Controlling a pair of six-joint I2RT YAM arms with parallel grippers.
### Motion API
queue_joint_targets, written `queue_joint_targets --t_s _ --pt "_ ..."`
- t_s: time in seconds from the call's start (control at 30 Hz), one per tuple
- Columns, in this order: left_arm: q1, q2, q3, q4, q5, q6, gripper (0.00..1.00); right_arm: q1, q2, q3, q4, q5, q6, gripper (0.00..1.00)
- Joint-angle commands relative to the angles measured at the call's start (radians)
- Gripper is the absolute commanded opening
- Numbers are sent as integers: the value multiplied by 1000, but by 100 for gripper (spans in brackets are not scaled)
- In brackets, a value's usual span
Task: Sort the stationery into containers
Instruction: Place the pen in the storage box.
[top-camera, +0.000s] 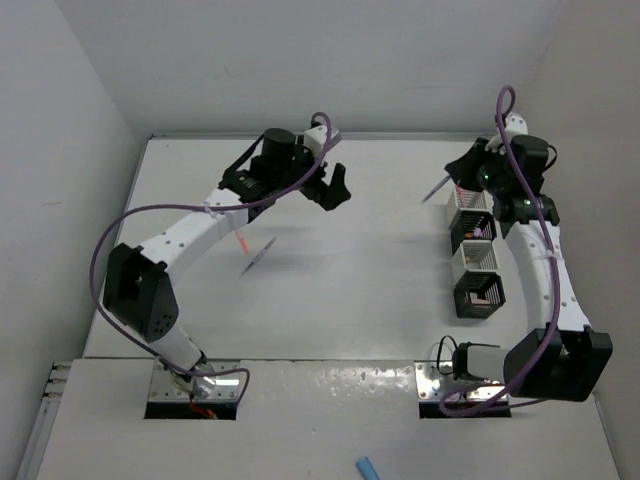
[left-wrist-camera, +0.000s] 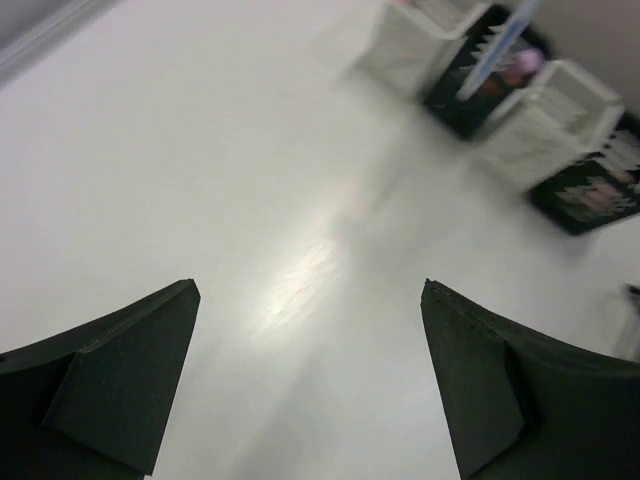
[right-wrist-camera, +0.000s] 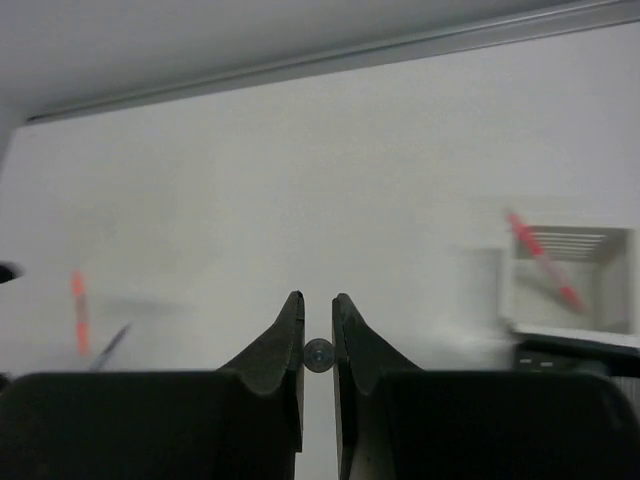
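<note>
The bench (top-camera: 380, 270) holds a row of mesh containers (top-camera: 478, 255) along its right edge. My left hand (left-wrist-camera: 310, 285) hangs spread toward the far edge; my right hand (right-wrist-camera: 318, 300) pinches a bluish pen (top-camera: 435, 190) beside the row's far end.

- Overhead view: bright, even light from above. The white bench (top-camera: 350, 280) shows soft shadows under the left arm (top-camera: 190, 235), and the glossy near ledge (top-camera: 330, 390) carries patchy glare.
- Left wrist view: a pale sheen streaks the bench. The mesh containers (left-wrist-camera: 545, 125) are smeared, and the dark fingers of the left claw (left-wrist-camera: 308, 285) lack detail.
- Right wrist view: dimmer, grey and soft. The orange pen (right-wrist-camera: 78, 310) and red pen (right-wrist-camera: 540, 258) blur, and the held pen (right-wrist-camera: 318, 355) in the right claw (right-wrist-camera: 318, 300) is a round smudge.
</note>
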Motion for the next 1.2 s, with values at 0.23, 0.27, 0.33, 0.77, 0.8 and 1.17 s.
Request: queue_joint_targets --t_s 0.23,0.27,0.33,0.77,0.8,1.17 --pt "51 -242 -202 -127 -400 326 100 -199 204 59 220 248 -247 0" --pt "57 -249 -213 -131 -400 340 100 -211 219 67 228 248 -256 0" --pt "71 -265 -234 -157 -394 374 100 -216 259 77 239 253 -262 0" --pt "183 -211 -380 -289 -324 467 85 -206 331 85 225 263 -295 69" --pt "186 -197 -388 -286 -329 452 84 -206 322 84 220 256 -280 69" --pt "198 24 -391 -257 -398 306 58 -188 133 67 99 85 -178 69"
